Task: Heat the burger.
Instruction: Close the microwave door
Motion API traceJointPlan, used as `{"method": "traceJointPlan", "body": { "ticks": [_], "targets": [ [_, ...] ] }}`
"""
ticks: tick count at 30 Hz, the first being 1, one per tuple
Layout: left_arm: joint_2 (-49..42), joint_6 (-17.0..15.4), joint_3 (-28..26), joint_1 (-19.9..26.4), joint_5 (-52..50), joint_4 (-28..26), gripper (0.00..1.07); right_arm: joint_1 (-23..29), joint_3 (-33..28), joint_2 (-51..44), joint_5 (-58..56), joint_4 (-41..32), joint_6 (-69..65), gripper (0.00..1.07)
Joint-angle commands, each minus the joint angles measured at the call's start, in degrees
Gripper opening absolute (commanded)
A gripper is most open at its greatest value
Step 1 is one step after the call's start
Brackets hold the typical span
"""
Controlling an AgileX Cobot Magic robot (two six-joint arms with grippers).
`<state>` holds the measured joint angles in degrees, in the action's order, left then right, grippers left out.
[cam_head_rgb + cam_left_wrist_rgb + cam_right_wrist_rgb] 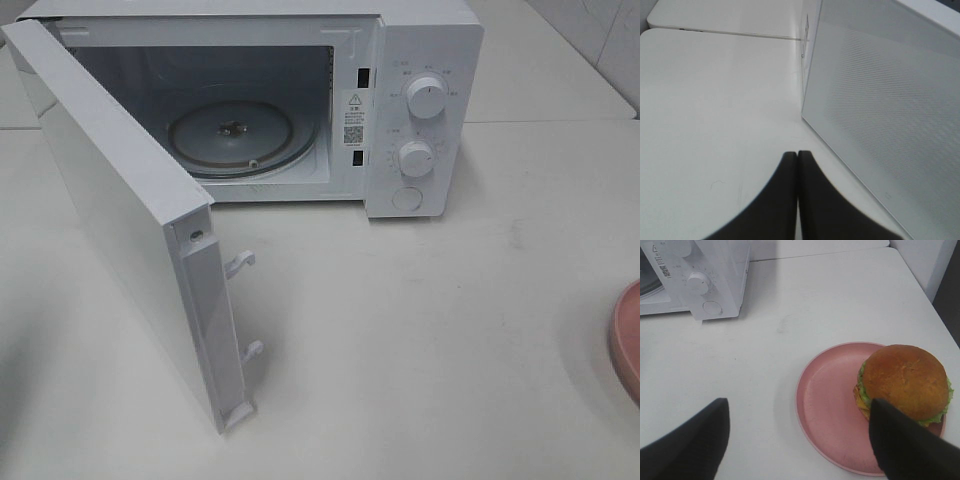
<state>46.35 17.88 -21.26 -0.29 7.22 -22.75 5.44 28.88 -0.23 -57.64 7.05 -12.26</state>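
Two grippers show only in their wrist views; neither arm appears in the high view. The left gripper (798,155) has its dark fingers pressed flat together, holding nothing, low over the table (715,110) just beside the door (890,115) of the microwave (400,60). The right gripper (800,412) stands wide, gripping nothing, with one finger over bare table and the other overlapping the burger's near edge; whether it touches the bun is hard to tell.

The burger (903,380) sits on the pink plate (827,405), toward its rim, well apart from the microwave. In the high view only a sliver of plate (628,340) shows at 3 o'clock, and the burger is out of frame.

The door hangs open toward 8 o'clock, baring the glass turntable (240,135). A warning sticker (354,118) with a triangle and a QR code sits on the frame; its text is too small to read. Marks around the two dials (427,98) are also illegible.
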Motion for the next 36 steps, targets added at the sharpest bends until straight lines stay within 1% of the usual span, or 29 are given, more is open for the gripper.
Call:
{"method": "traceJointPlan", "body": {
  "ticks": [1,2,3,4,7,8,9,10,11,12,13,14,15,16,17,18,19,20,21,22,23,24,25,26,27,28,30,33,36],
  "targets": [
    [2.98,1.55,2.29,-2.41,-9.68,-1.60,0.00,-0.46,-0.17,-1.60,0.29,-0.11,0.40,0.75],
    [2.98,1.55,2.29,-2.41,-9.68,-1.60,0.00,-0.46,-0.17,-1.60,0.29,-0.11,0.40,0.75],
    [3.90,1.55,3.04,-3.61,-12.49,-1.60,0.00,-0.46,-0.17,-1.60,0.29,-0.11,0.40,0.75],
    [5.56,1.55,4.47,-6.13,-17.82,-1.60,0.00,-0.46,-0.17,-1.60,0.29,-0.11,0.40,0.75],
    [6.53,1.49,5.27,-7.56,-20.91,-1.60,0.00,-0.46,-0.17,-1.60,0.29,-0.11,0.40,0.75],
    [8.65,1.03,6.93,-10.31,-26.64,-1.60,0.00,-0.46,-0.17,-1.60,0.29,-0.11,0.40,0.75],
    [10.66,-0.40,8.02,-12.38,-32.14,-1.38,0.00,-0.46,-0.17,-1.60,0.29,-0.11,0.40,0.75],
    [10.66,-0.40,8.02,-12.38,-32.14,-1.38,0.00,-0.46,-0.17,-1.60,0.29,-0.11,0.40,0.75],
    [11.92,-1.49,8.42,-13.35,-34.49,-0.97,0.00,-0.46,-0.17,-1.60,0.29,-0.11,0.40,0.75],
    [14.32,-3.44,8.54,-14.90,-37.47,0.46,0.00,-0.46,-0.17,-1.60,0.29,-0.11,0.40,0.75],
    [14.32,-3.44,8.54,-14.90,-37.47,0.46,0.00,-0.46,-0.17,-1.60,0.29,-0.11,0.40,0.75],
    [15.81,-4.64,8.54,-15.64,-38.90,2.01,0.00,-0.46,-0.17,-1.60,0.29,-0.11,0.40,0.75],
    [18.91,-7.56,8.54,-16.73,-42.86,5.50,0.00,-0.46,-0.17,-1.60,0.29,-0.11,0.40,0.75],
    [18.91,-7.56,8.54,-16.73,-42.86,5.50,0.00,-0.46,-0.17,-1.60,0.29,-0.11,0.40,0.75],
    [21.83,-10.71,8.54,-16.84,-46.64,10.26,0.00,-0.46,-0.17,-1.60,0.29,-0.11,0.40,0.75],
    [21.83,-10.71,8.54,-16.84,-46.64,10.26,0.00,-0.46,-0.17,-1.60,0.29,-0.11,0.40,0.75],
    [23.15,-12.38,8.54,-16.79,-48.01,12.15,0.00,-0.46,-0.17,-1.60,0.29,-0.11,0.40,0.75],
    [26.30,-16.44,8.54,-16.79,-51.28,15.87,0.00,-0.46,-0.17,-1.60,0.29,-0.11,0.40,0.75],
    [26.30,-16.44,8.54,-16.79,-51.28,15.87,0.00,-0.46,-0.17,-1.60,0.29,-0.11,0.40,0.75],
    [29.39,-20.17,8.54,-16.79,-54.03,19.02,0.00,-0.46,-0.17,-1.60,0.29,-0.11,0.40,0.75],
    [29.39,-20.17,8.54,-16.79,-54.03,19.02,0.00,-0.46,-0.17,-1.60,0.29,-0.11,0.40,0.75],
    [30.88,-21.83,8.42,-16.79,-55.58,20.80,0.00,-0.46,-0.17,-1.60,0.29,-0.11,0.40,0.75],
    [33.46,-23.89,8.31,-16.79,-59.24,24.41,0.00,-0.46,-0.17,-1.60,0.29,-0.11,0.40,0.75],
    [33.46,-23.89,8.31,-16.79,-59.24,24.41,0.00,-0.46,-0.17,-1.60,0.29,-0.11,0.40,0.75],
    [36.10,-24.69,8.31,-16.79,-62.85,27.04,0.00,-0.46,-0.17,-1.60,0.29,-0.11,0.40,0.75],
    [36.10,-24.69,8.31,-16.79,-62.85,27.04,0.00,-0.46,-0.17,-1.60,0.29,-0.11,0.40,0.75],
    [39.94,-24.75,8.19,-16.79,-66.92,29.28,0.00,-0.46,-0.17,-1.60,0.29,-0.11,0.40,0.75],
    [42.86,-25.21,7.51,-16.79,-68.01,30.42,0.00,-0.46,-0.17,-1.60,0.29,-0.11,0.40,0.75],
    [43.89,-25.32,6.59,-16.79,-68.12,31.68,0.00,-0.46,-0.17,-1.60,0.29,-0.11,0.40,0.75]
  ]
}}
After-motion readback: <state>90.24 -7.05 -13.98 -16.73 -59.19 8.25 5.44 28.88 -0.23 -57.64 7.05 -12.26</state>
